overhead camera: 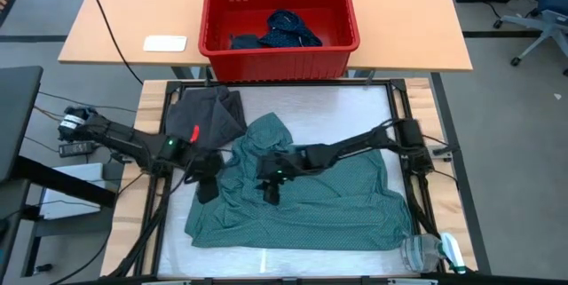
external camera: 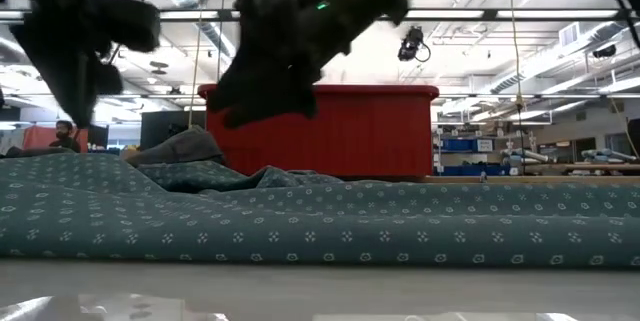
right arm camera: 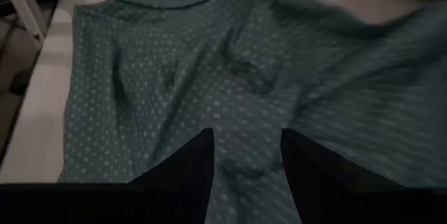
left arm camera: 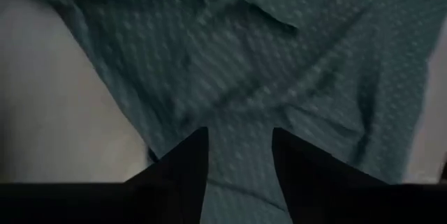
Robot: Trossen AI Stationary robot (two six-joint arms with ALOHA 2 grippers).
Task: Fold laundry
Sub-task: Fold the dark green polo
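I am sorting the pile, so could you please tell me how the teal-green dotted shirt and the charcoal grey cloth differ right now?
The teal-green dotted shirt lies spread across the middle of the white table; the charcoal grey cloth sits bunched at the far left corner. The shirt is patterned and covers more area; the grey cloth is plain and smaller. Both grippers hover over the shirt, none over the grey cloth. Both are soft and unfolded.

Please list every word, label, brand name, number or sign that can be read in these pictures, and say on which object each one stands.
No text can be read in any view.
White card on the wooden table: shows no readable print.
Red basket: plain ribbed walls, no label visible.
Teal shirt: only a dotted pattern, no words.
Plastic bottle at the table's corner: any label is too small to read.
Room behind in the low view: no sign is legible.
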